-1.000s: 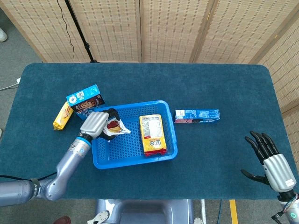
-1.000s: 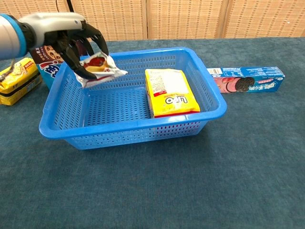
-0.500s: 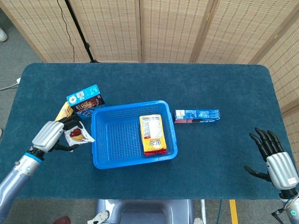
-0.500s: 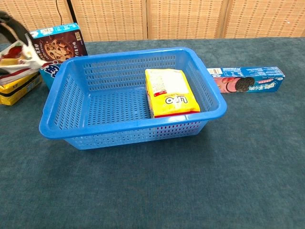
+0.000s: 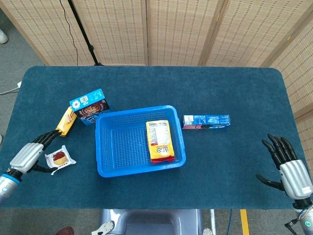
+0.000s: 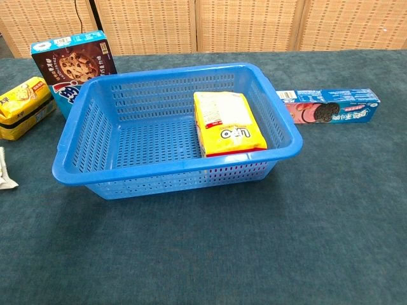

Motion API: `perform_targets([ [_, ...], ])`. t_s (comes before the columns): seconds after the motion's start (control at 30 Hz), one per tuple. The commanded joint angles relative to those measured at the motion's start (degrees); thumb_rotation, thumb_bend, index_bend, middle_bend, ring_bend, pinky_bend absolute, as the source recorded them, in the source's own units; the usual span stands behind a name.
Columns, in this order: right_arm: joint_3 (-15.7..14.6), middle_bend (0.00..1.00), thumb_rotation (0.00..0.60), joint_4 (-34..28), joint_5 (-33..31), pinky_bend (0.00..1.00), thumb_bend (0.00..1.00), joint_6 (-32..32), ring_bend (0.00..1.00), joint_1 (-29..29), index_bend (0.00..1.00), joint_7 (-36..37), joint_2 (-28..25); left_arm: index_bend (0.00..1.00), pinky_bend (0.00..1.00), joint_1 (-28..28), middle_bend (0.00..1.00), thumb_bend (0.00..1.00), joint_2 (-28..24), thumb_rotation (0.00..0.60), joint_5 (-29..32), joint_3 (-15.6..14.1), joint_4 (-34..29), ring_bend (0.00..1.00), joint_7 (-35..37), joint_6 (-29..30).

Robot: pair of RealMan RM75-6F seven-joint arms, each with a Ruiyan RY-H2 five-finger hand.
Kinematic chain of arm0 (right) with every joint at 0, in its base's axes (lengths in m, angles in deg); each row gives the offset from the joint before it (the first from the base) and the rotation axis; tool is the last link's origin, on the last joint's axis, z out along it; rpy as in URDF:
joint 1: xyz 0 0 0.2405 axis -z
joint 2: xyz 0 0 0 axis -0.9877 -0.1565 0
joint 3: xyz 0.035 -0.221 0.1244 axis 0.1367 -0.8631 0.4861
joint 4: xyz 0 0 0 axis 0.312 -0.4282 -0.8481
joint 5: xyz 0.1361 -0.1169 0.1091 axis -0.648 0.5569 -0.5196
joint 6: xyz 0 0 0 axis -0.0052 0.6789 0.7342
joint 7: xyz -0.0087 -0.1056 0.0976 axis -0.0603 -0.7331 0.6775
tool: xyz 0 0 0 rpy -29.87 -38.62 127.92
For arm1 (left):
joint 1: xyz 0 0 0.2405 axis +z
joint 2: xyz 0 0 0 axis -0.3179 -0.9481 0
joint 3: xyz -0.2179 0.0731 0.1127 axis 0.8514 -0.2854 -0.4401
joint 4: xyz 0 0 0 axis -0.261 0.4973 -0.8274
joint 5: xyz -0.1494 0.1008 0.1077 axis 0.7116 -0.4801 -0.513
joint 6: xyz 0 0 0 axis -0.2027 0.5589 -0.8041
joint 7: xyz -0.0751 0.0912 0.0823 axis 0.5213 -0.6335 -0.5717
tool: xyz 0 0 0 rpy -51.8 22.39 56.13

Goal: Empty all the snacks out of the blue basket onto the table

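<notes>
The blue basket [image 5: 106, 147] [image 6: 172, 170] stands mid-table. One yellow snack pack [image 5: 159, 141] [image 6: 227, 122] lies flat in its right half. A small white packet with a red picture [image 5: 59, 157] lies on the table left of the basket; only its edge [image 6: 5, 171] shows in the chest view. My left hand [image 5: 28, 156] is just left of that packet, fingers spread, apparently holding nothing. My right hand [image 5: 289, 170] hovers at the table's front right, fingers spread and empty, far from the basket.
A blue cookie box [image 5: 89, 106] [image 6: 71, 67] stands at the basket's far left corner, with a yellow cracker pack [image 5: 66, 121] [image 6: 22, 105] beside it. A long blue biscuit box [image 5: 206, 121] [image 6: 331, 105] lies right of the basket. Woven screens stand behind the table.
My left hand carried the small packet out of the basket, leftwards and down. The packet now lies on the table and the fingers have spread. The right hand has barely moved.
</notes>
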Motion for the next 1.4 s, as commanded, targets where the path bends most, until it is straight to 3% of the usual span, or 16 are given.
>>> perform_targets([
  [0.03,0.0,0.00,0.600,0.0,0.0,0.00,0.00,0.0,0.00,0.0,0.00,0.0,0.0,0.00,0.00,0.6,0.00,0.02,2.0,0.600,-3.7,0.4,3.1,0.00,3.0,5.8],
  [0.2,0.1,0.00,0.600,-0.1,-0.1,0.00,0.00,0.1,0.00,0.1,0.00,-0.1,0.0,0.00,0.00,0.4,0.00,0.02,3.9,0.600,-8.6,1.8,5.6,0.00,3.5,13.2],
  [0.37,0.0,0.00,0.600,-0.3,0.0,0.00,0.00,0.3,0.00,0.0,0.00,-0.4,0.1,0.00,0.01,-3.3,0.00,0.02,4.1,0.600,-14.1,4.1,2.6,0.00,-3.1,15.7],
  [0.63,0.5,0.00,0.600,-0.3,-1.0,0.00,0.00,0.5,0.00,0.2,0.00,-0.1,-0.1,0.00,0.02,-13.4,0.00,0.03,4.3,0.600,-15.0,8.8,-6.0,0.00,-17.6,3.1],
  [0.9,0.9,0.00,0.600,-0.3,-2.0,0.00,0.00,0.9,0.00,0.3,0.00,0.2,-0.3,0.00,0.02,-22.1,0.00,0.03,8.4,0.600,-9.0,12.9,-10.5,0.00,-32.5,-13.2],
  [1.07,1.2,0.00,0.600,-0.3,-2.5,0.00,0.00,1.1,0.00,0.3,0.00,0.2,-0.3,0.00,0.02,-25.7,0.00,0.03,12.6,0.600,-3.5,15.0,-9.3,0.00,-41.4,-20.4],
  [1.4,1.9,0.00,0.600,-0.1,-4.2,0.00,0.00,2.2,0.00,0.3,0.00,0.7,-0.3,0.00,0.02,-32.8,0.00,0.03,21.4,0.600,5.7,18.6,-4.8,0.00,-53.2,-28.2],
])
